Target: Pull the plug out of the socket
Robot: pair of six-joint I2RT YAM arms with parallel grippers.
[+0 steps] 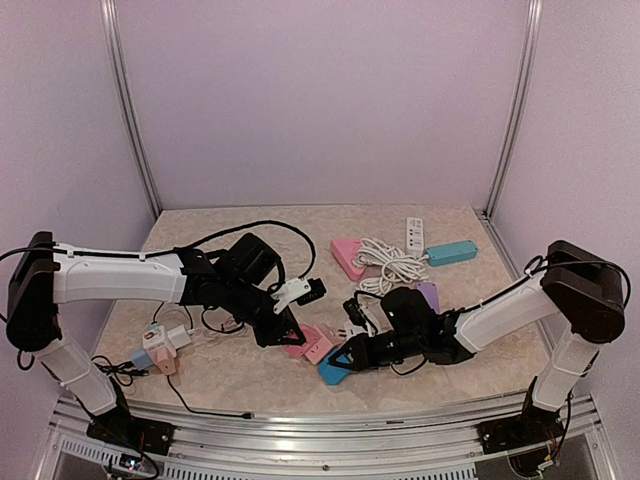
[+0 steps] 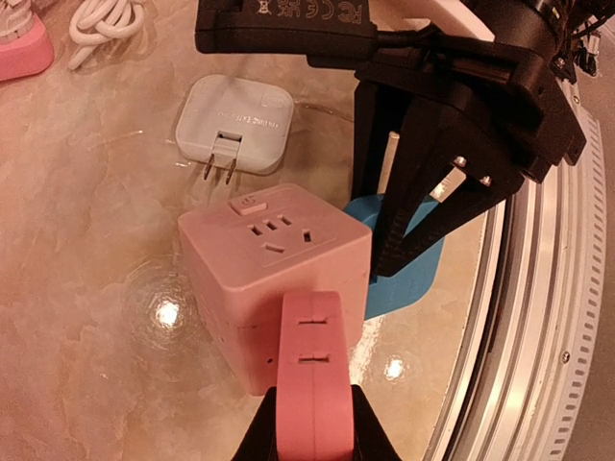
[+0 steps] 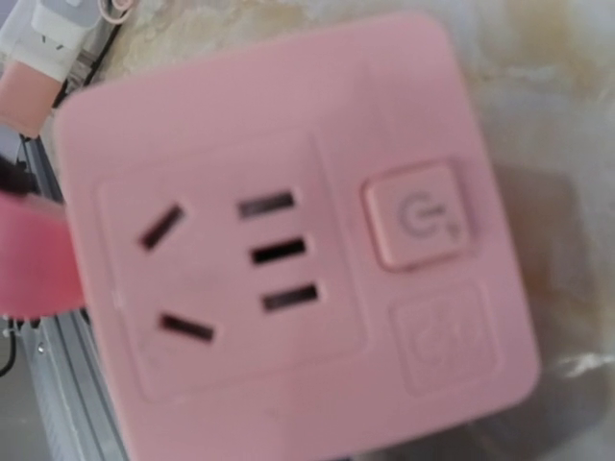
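A row of pale approval logos runs along the black camera on the right arm's wrist, at the top of the left wrist view. They stand upside down, and one looks like a CE mark, while the others cannot be made out. The grey adapter (image 2: 233, 120) carries one line of tiny print above its prongs, too small to read. On the pink socket cube (image 3: 288, 250), the square button (image 3: 418, 216) bears a power symbol. The embossed panel (image 3: 440, 336) beneath it is too blurred to read.
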